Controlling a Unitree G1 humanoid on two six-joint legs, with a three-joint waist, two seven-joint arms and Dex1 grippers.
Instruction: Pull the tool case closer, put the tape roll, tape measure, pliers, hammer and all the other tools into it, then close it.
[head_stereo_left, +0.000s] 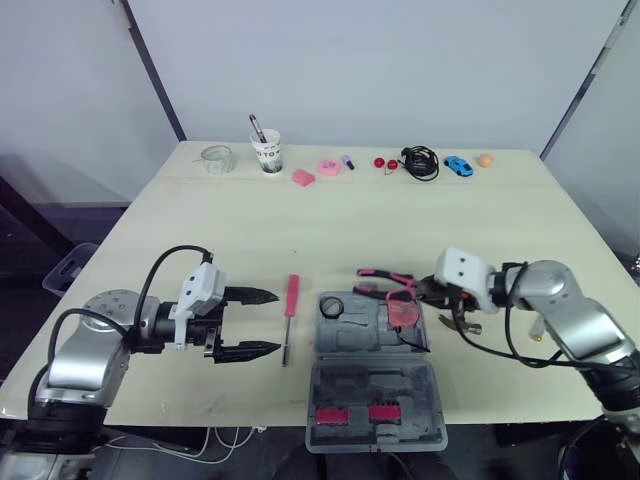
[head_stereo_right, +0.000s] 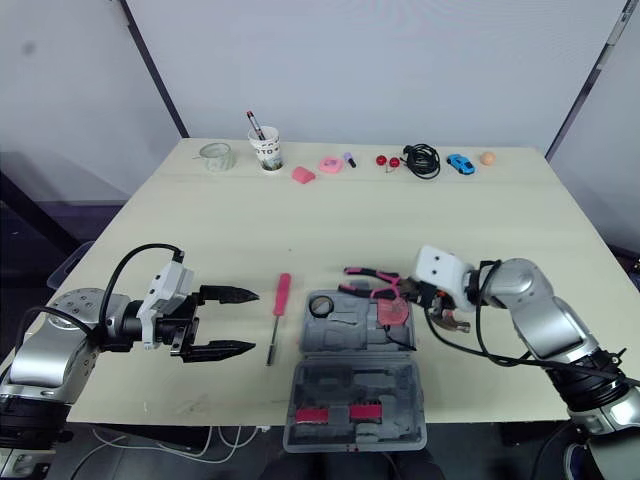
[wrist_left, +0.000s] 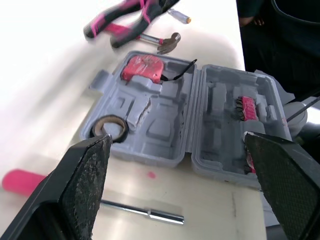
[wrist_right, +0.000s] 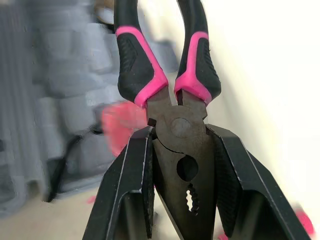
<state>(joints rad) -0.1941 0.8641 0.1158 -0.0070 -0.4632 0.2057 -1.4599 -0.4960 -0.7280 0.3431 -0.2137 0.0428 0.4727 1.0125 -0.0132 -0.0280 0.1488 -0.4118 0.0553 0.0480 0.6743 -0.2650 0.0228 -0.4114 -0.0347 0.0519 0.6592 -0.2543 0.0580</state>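
Note:
The grey tool case (head_stereo_left: 372, 432) lies open near the table's front edge, lid toward me. A tape roll (head_stereo_left: 332, 306) and a pink tape measure (head_stereo_left: 403, 309) sit in its far half. My right gripper (head_stereo_left: 425, 290) is shut on the head of the pink-handled pliers (wrist_right: 167, 75), holding them over the case's far right corner. The hammer (head_stereo_left: 461, 326) lies on the table just under that gripper. Left of the case lies a pink screwdriver (head_stereo_left: 290, 312). Beside it my left gripper (head_stereo_left: 264, 322) stands open, with nothing between its fingers (wrist_left: 85, 190).
Along the table's far edge stand a glass jar (head_stereo_left: 217, 158), a paper cup with a pen (head_stereo_left: 267, 152), pink items (head_stereo_left: 329, 167), a black cable (head_stereo_left: 420, 161), a blue toy car (head_stereo_left: 458, 165) and an orange ball (head_stereo_left: 485, 159). Pink bits (head_stereo_left: 350, 413) sit in the case lid.

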